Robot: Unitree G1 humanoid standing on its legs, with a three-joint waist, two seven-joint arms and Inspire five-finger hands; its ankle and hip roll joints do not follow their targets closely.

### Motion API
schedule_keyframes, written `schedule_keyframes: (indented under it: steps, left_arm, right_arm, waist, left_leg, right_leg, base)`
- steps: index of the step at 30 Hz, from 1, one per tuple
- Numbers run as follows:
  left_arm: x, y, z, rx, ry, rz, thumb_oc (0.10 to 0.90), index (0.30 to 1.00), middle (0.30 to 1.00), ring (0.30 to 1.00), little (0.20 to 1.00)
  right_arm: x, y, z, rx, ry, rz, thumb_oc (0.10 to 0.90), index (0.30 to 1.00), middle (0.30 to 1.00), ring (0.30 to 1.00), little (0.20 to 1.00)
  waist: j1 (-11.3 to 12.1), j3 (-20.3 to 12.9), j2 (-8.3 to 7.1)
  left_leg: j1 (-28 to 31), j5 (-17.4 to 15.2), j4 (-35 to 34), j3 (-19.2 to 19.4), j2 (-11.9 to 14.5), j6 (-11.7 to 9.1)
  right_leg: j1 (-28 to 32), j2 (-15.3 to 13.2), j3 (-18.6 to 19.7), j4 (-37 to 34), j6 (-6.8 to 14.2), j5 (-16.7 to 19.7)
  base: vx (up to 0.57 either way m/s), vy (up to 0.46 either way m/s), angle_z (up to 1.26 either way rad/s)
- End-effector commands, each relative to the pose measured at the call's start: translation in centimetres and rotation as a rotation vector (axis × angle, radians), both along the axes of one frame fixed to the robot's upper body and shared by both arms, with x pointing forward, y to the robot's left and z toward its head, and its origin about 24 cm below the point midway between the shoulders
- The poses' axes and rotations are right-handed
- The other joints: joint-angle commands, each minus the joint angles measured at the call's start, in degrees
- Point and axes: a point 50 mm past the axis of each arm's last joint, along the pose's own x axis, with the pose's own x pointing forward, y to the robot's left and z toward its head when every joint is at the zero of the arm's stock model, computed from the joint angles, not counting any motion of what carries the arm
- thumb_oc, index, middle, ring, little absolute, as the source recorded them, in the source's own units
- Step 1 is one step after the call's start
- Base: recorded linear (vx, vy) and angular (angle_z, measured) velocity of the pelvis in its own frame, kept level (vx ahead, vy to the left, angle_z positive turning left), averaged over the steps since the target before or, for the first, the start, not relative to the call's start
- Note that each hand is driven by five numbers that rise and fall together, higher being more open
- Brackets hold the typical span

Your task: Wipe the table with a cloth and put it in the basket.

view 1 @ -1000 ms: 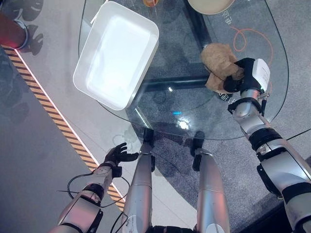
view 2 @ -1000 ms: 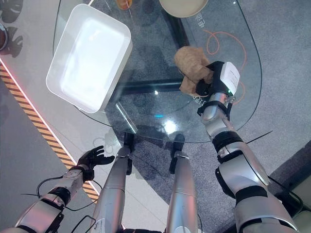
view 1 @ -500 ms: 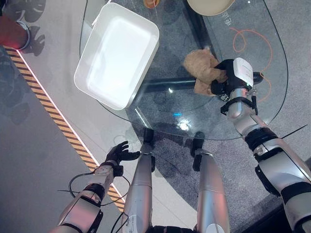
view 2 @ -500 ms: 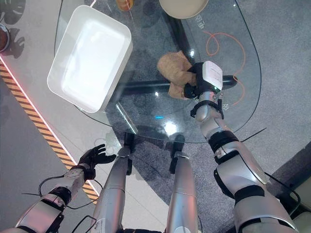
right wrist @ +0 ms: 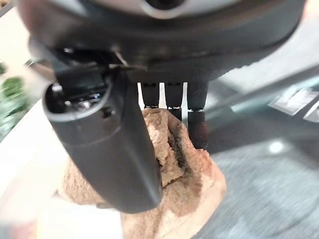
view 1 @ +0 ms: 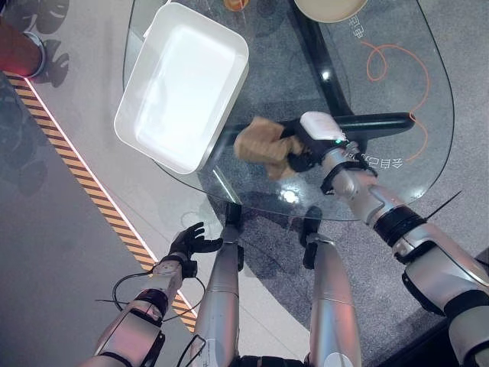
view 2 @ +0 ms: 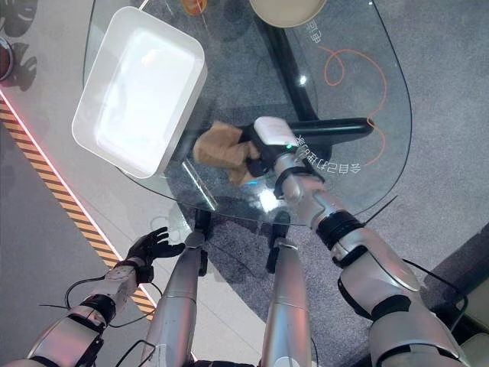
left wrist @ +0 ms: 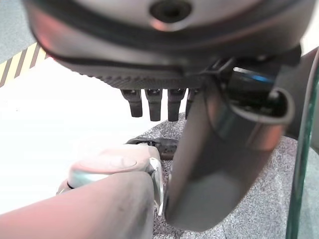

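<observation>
A crumpled tan cloth (view 1: 261, 145) lies on the round glass table (view 1: 397, 180), near its front edge and just right of the white basket (view 1: 182, 84). My right hand (view 1: 312, 139) is shut on the cloth, its fingers curled into the folds (right wrist: 174, 164) with the thumb (right wrist: 119, 144) across it. The white rectangular basket (view 2: 141, 88) stands on the table's left part, overhanging the rim. My left hand (view 1: 189, 242) hangs low beside the table, below its edge, with relaxed fingers (left wrist: 152, 102) and nothing in it.
A beige bowl (view 1: 328, 8) and a small orange thing (view 1: 237, 4) stand at the table's far side. An orange looped mark (view 1: 393, 61) shows on the right of the glass. A black and yellow striped strip (view 1: 84, 183) runs across the floor at left.
My right hand has dragged the cloth leftward and nearer across the glass, from the right side to beside the basket. The left hand has stayed where it was.
</observation>
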Motion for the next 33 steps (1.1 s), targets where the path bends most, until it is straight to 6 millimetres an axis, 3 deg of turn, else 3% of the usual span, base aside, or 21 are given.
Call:
schedule_keyframes:
  steps: [1,18,33]
  left_arm:
    - [-1.8,1.3,-1.3,0.032,0.055,0.050,0.800,0.900,0.900,0.900,0.900]
    - [-2.0,1.3,-1.5,0.027,0.056,0.056,0.800,0.900,0.900,0.900,0.900]
    - [-1.6,1.4,-1.1,0.038,0.019,0.109,0.800,0.900,0.900,0.900,0.900]
  right_arm:
    - [-1.9,3.9,2.1,0.062,-0.075,0.243,0.100,0.300,0.300,0.300,0.200]
    - [-4.4,6.4,1.0,0.037,-0.006,0.415,0.100,0.300,0.300,0.300,0.200]
    - [-3.1,4.8,1.7,0.156,-0.088,0.264,0.100,0.300,0.300,0.300,0.200]
  waist:
    - [-0.1,-1.2,-0.25]
    - [-0.7,-1.2,-0.48]
    - [-0.7,-1.2,-0.51]
  left_leg:
    - [-0.7,-3.9,5.9,6.0,-4.4,6.9]
    - [-1.0,-3.5,5.9,6.2,-4.4,6.9]
    - [-1.1,-3.5,6.1,6.0,-4.3,6.9]
  right_leg:
    - [2.4,2.6,-3.5,-5.3,-2.3,2.5]
    - [2.1,2.6,-3.2,-5.4,-2.2,2.7]
    - [2.0,2.6,-3.1,-5.2,-2.2,2.9]
  base:
    - [0.00,0.000,0.00]
    - [0.00,0.000,0.00]
    - [0.00,0.000,0.00]
